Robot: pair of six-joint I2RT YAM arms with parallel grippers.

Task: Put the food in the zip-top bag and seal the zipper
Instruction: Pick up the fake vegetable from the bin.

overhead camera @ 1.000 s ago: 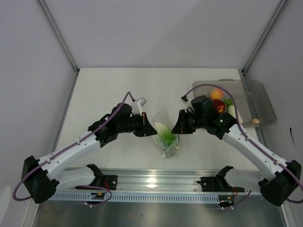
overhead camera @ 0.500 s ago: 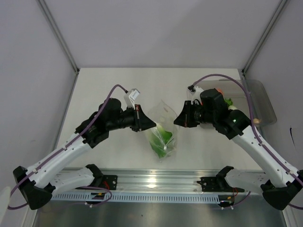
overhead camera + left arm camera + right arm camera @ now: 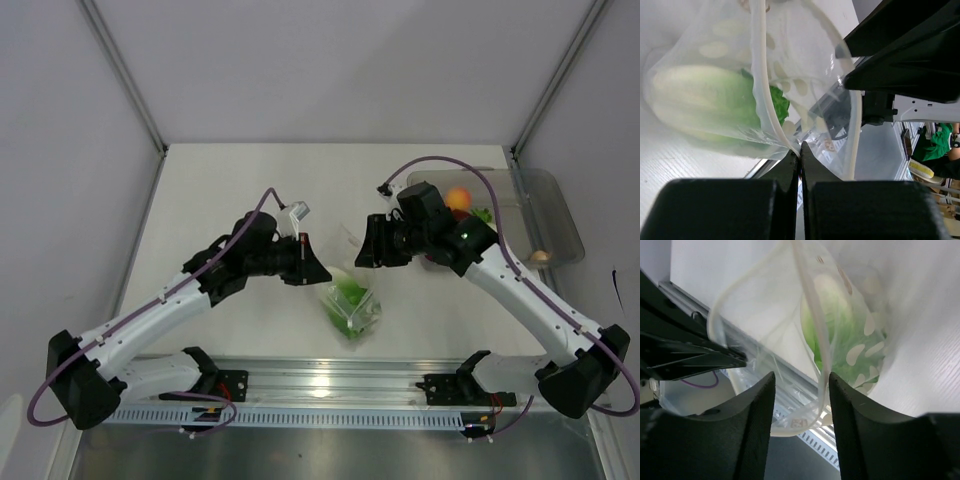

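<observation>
Cabbage point(image 3: 350, 292) is in, left gripper point(image 3: 318, 272) pinching the bag point(image 3: 352, 312) open, right gripper point(image 3: 365, 255) parted; orange point(image 3: 459, 198) sits in the tray point(image 3: 560, 215), zipper point(image 3: 812, 315) unsealed.

clear dotted bag point(image 3: 801, 59), green cabbage point(image 3: 705, 102)
</observation>
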